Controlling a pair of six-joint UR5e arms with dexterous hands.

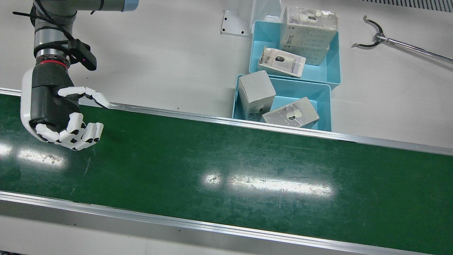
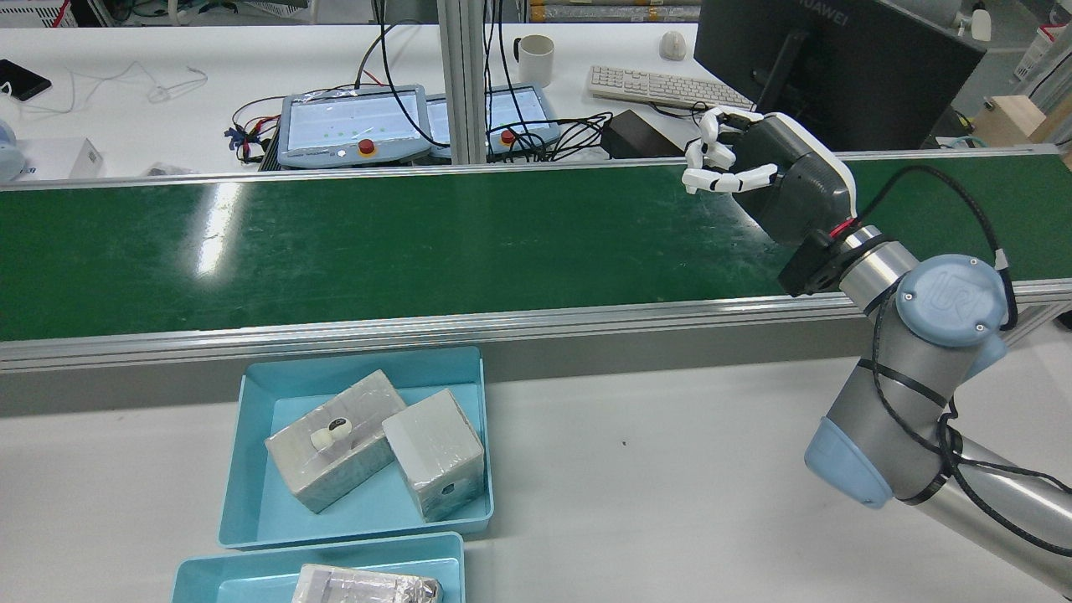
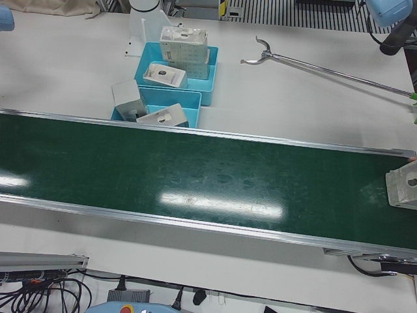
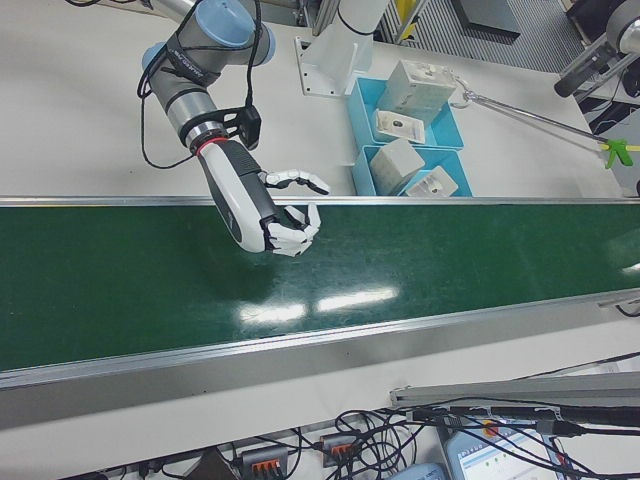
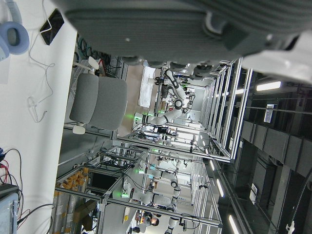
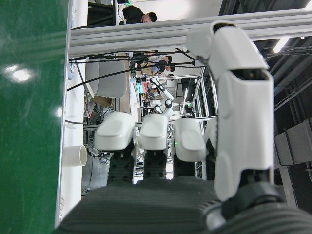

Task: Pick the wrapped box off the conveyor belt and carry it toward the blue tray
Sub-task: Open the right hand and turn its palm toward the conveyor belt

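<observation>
We'd keep the right hand (image 1: 58, 113) low over the conveyor belt (image 1: 226, 166), fingers (image 1: 85, 136) loose and empty, until the wrapped box (image 3: 404, 188) arrives. Left hand: can't tell.

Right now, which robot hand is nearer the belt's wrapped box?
Probably left: wrapped box lies at the belt's left-arm end; the left robot hand cannot be placed; the right robot hand hovers over the opposite end.
</observation>
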